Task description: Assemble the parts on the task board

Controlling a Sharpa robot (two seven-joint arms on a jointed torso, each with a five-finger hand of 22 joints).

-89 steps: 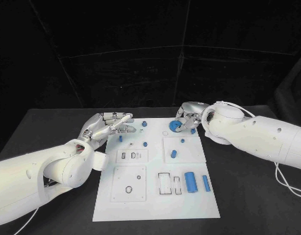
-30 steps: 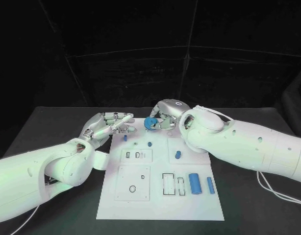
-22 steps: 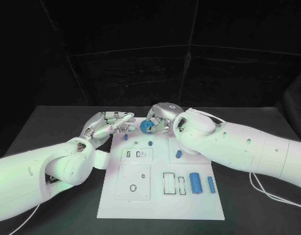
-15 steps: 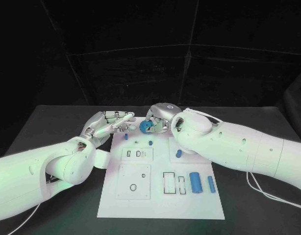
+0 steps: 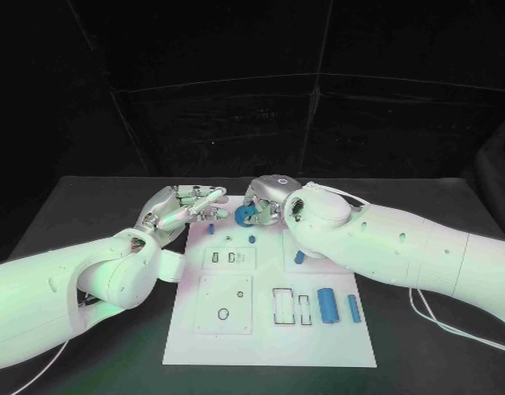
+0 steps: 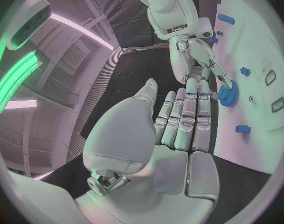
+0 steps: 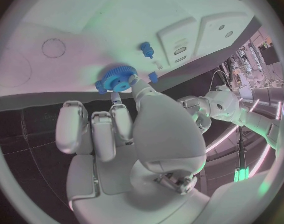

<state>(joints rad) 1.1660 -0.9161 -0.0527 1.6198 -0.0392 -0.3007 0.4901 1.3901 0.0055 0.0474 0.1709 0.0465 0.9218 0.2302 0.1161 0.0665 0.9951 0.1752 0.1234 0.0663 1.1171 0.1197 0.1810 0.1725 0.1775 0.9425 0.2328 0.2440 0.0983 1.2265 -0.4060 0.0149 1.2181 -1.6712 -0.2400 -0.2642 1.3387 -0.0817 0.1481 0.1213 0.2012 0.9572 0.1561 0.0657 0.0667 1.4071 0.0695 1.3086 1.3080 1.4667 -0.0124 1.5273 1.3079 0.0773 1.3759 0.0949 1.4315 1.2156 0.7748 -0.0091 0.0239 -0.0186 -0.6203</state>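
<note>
At the board's upper edge, mid-frame, the right hand (image 5: 267, 197) pinches a blue gear (image 5: 247, 215) above the task board (image 5: 265, 346); the left hand (image 5: 182, 207) waits open, fingers straight. Assembly looks early: two cylinders (image 5: 326, 305) lie loose at lower right, slots unfilled.

Right robot hand (image 5: 267, 203) apparently pinching; left robot hand (image 5: 182, 207) empty, fingers extended.

One board (image 5: 271, 346) lies on one counter (image 5: 86, 206). There are two hands, one left hand (image 5: 182, 210) and one right hand (image 5: 267, 197). Six blue parts can be counted in the head view: one gear (image 5: 247, 216), two small pegs, a near-edge peg (image 5: 211, 229) and an inner peg (image 5: 254, 239), one short piece (image 5: 298, 257), and two cylinders, a thick cylinder (image 5: 326, 304) and a slim cylinder (image 5: 354, 308).
</note>
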